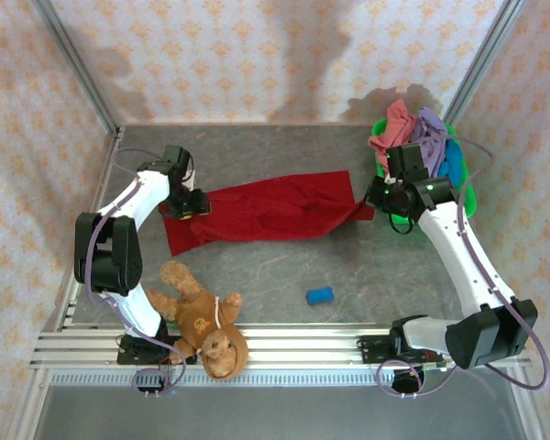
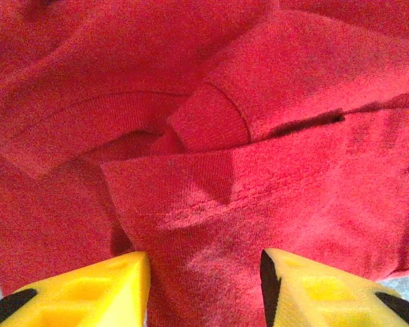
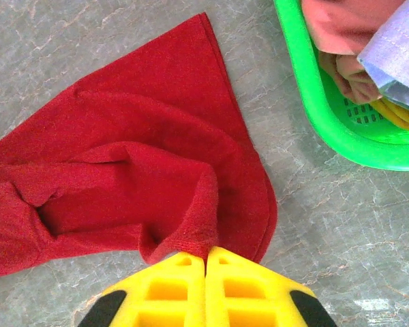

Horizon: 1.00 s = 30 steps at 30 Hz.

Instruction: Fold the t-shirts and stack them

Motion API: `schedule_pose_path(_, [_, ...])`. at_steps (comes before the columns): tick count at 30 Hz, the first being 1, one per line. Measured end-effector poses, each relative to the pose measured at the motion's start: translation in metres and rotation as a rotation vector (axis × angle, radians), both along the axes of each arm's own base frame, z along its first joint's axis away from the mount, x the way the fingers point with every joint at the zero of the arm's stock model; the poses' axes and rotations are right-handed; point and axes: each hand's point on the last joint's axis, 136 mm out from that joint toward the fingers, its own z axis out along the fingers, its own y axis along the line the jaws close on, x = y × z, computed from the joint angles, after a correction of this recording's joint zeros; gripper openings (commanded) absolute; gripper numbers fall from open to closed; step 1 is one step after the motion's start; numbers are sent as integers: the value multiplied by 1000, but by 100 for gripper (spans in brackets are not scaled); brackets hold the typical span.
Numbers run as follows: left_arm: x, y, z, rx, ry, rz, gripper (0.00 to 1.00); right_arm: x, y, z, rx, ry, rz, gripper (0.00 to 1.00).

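Left gripper (image 2: 204, 286) has jaws about half open over the left end of the dark red t-shirt (image 1: 266, 209), which lies stretched across frame centre on the grey marbled table (image 1: 348, 266). Pink patterned walls (image 1: 257, 55) all round. Right gripper (image 3: 206, 262) is pinched tight on the shirt's right corner fold, next to the green basket (image 3: 313, 102) holding the other tees (image 1: 412, 128), upper right. Left arm is folded at the elbow, right arm stretched long.

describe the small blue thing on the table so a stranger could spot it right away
On the grey table, find the bare strip between the dark red t-shirt and the metal rail at the near edge. Right of the teddy bear lies a small blue object, alone. It is the one blue thing outside the green basket.
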Motion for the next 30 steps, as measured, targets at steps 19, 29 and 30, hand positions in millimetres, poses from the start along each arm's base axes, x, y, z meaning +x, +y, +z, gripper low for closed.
schedule_pose_path(19, [4,17,-16,-258,-68,241,53,3,1,-5,-4,18,1,0])
schedule_pose_path(29, [18,9,-3,-363,-130,258,47,5,1,-1,-2,7,1,0])
schedule_pose_path(30, [18,9,0,-364,-138,257,45,5,1,-1,-2,7,1,0])
